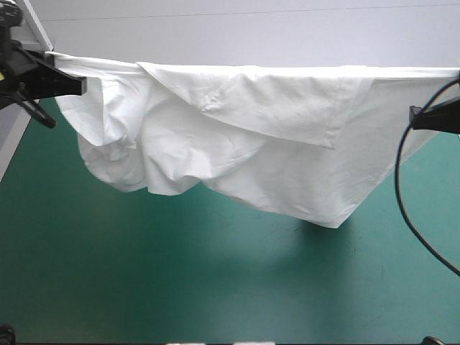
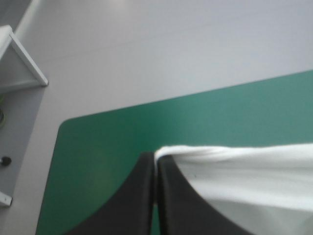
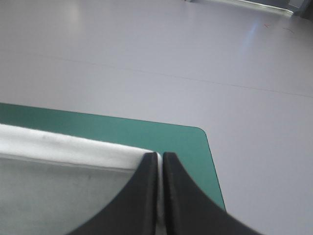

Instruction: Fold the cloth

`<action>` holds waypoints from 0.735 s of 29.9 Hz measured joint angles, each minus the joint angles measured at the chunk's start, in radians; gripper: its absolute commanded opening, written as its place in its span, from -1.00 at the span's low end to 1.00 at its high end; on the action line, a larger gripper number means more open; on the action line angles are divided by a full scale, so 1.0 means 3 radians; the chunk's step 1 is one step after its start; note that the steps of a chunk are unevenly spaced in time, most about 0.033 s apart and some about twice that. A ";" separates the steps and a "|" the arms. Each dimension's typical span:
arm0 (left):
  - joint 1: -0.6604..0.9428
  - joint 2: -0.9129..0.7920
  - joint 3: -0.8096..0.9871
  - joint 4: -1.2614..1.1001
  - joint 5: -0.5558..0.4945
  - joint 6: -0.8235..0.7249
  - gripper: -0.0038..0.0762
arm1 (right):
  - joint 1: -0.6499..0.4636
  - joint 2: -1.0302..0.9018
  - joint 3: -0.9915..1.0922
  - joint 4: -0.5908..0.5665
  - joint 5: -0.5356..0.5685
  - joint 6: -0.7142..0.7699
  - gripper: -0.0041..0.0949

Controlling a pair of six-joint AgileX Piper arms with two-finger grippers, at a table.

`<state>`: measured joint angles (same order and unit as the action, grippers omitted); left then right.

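Observation:
The white T-shirt point(image 1: 244, 136) hangs stretched in the air between my two grippers, above the teal-green table point(image 1: 180, 280). Its upper edge runs taut from side to side, and wrinkled folds sag below, lowest toward the right. My left gripper point(image 2: 156, 159) is shut on the T-shirt point(image 2: 244, 181) at its left end, the cloth trailing off beside the fingers point(image 2: 132, 205). My right gripper point(image 3: 160, 155) is shut on the T-shirt point(image 3: 58, 171) at its right end. In the high view the left gripper point(image 1: 80, 85) sits at the left edge; the right gripper is mostly cut off by the picture's edge.
The table's far edge and rounded far corners point(image 2: 66, 125) point(image 3: 200, 131) show ahead of each gripper, with grey floor beyond. A pale frame point(image 2: 24, 58) stands past the table's far left corner. Teal-green cover point(image 1: 215, 287) lies open beneath the hanging shirt.

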<state>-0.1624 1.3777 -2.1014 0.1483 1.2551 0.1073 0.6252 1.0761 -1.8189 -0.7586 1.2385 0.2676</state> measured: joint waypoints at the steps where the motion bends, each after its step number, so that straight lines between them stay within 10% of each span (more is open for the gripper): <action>1: 0.0006 0.0064 0.0080 -0.0011 0.0000 0.0004 -0.93 | -0.0003 0.0096 -0.0001 -0.0042 0.0013 -0.0015 -0.95; 11: 0.0048 0.0856 0.0749 -0.0029 -0.0260 0.0008 -0.93 | -0.0388 0.1477 0.0000 -0.0129 -0.0401 0.0060 -0.95; 22: 0.0048 0.1825 0.0908 0.0043 -0.1869 -0.0200 -0.93 | -0.1061 0.2876 -0.0261 -0.0063 -0.1204 0.0536 -0.95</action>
<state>-0.1481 1.9250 -1.8289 0.1612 0.6944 0.0472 0.3069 1.9390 -1.8973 -0.7776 0.8772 0.4284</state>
